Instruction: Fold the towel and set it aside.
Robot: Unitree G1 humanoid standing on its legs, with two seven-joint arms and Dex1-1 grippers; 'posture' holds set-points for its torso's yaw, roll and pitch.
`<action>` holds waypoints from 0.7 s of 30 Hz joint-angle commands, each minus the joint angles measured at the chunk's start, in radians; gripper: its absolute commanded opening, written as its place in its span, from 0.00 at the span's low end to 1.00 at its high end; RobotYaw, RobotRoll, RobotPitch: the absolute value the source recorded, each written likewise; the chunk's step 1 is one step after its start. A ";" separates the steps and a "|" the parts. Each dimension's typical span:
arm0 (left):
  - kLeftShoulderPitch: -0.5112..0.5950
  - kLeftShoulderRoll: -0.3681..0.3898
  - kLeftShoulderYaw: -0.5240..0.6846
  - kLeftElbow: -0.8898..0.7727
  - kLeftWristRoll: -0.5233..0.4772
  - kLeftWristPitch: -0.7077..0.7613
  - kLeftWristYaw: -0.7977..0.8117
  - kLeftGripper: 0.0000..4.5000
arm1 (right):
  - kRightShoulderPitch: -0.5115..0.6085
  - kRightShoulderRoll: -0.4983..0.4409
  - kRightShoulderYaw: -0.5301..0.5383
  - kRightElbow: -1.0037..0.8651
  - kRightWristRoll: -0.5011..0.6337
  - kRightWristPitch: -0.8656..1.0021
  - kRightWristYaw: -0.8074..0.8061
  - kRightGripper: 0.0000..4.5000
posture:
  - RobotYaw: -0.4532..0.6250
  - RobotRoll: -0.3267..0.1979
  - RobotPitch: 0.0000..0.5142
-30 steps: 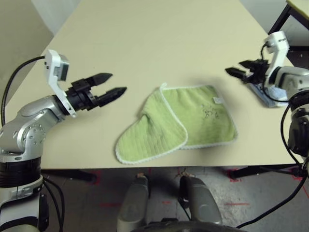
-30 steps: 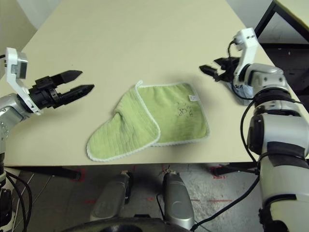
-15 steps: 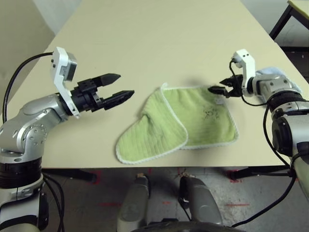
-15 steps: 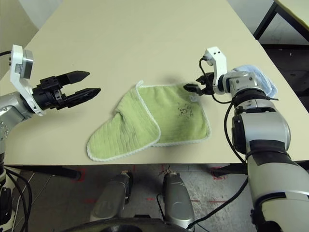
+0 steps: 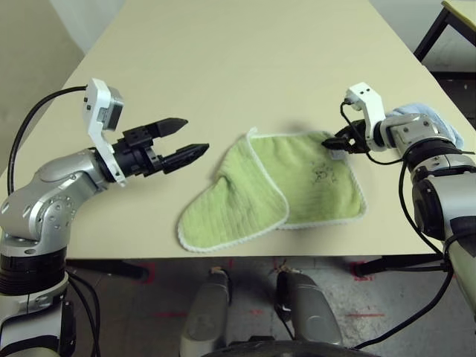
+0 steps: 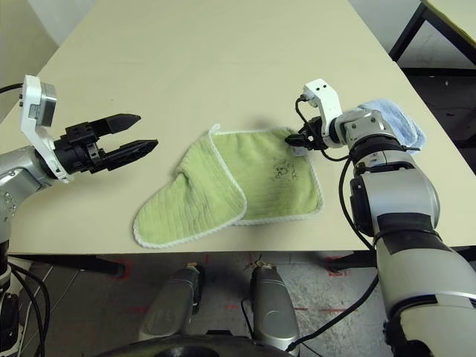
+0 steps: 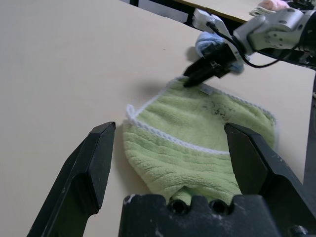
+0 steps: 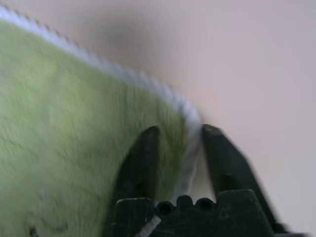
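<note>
- The small light green terry towel [image 5: 279, 184] with white stitched edging lies partly folded near the cream desk's [image 5: 223, 59] front edge.
- My right gripper [image 5: 332, 141] has come in from the side; its fingers [image 8: 143, 163] are now closing on the far right corner.
- I judge the next fold starts here.
- My left gripper [image 5: 182, 140] hovers nearby, fingers spread, empty.

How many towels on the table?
2: green towel lying part-folded near the front edge; a light blue one by the right edge, partly hidden behind the right arm.
</note>
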 commanded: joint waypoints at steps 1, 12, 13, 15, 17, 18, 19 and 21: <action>0.008 -0.001 -0.027 -0.019 0.017 -0.015 -0.009 1.00 | -0.057 -0.002 -0.039 0.001 0.023 -0.049 -0.034 0.15 | 0.61 0.62 0.24; -0.049 -0.027 -0.113 -0.034 0.043 -0.029 -0.014 1.00 | -0.205 -0.035 -0.061 -0.009 0.033 -0.104 0.026 0.00 | 0.59 0.62 0.22; -0.053 -0.031 -0.117 -0.030 0.047 -0.031 -0.013 1.00 | -0.202 -0.041 -0.047 -0.007 0.022 -0.092 0.052 0.00 | 0.58 0.62 0.22; -0.056 -0.037 -0.123 -0.020 0.055 -0.038 -0.013 1.00 | -0.162 -0.058 -0.010 0.004 -0.012 -0.068 0.095 0.05 | 0.59 0.62 0.22; -0.051 -0.041 -0.125 -0.018 0.060 -0.044 -0.014 1.00 | -0.111 -0.066 -0.003 0.010 -0.020 -0.062 0.088 0.16 | 0.59 0.62 0.23; -0.047 -0.042 -0.122 -0.017 0.061 -0.045 -0.013 1.00 | -0.092 -0.066 -0.009 0.011 -0.015 -0.062 0.073 0.23 | 0.59 0.62 0.23; -0.043 -0.044 -0.117 -0.017 0.062 -0.048 -0.010 1.00 | -0.077 -0.065 -0.019 0.010 -0.007 -0.063 0.055 0.31 | 0.59 0.62 0.23; -0.035 -0.048 -0.091 -0.017 0.052 -0.049 0.001 1.00 | -0.049 -0.063 -0.034 0.010 0.003 -0.063 0.029 0.49 | 0.60 0.62 0.24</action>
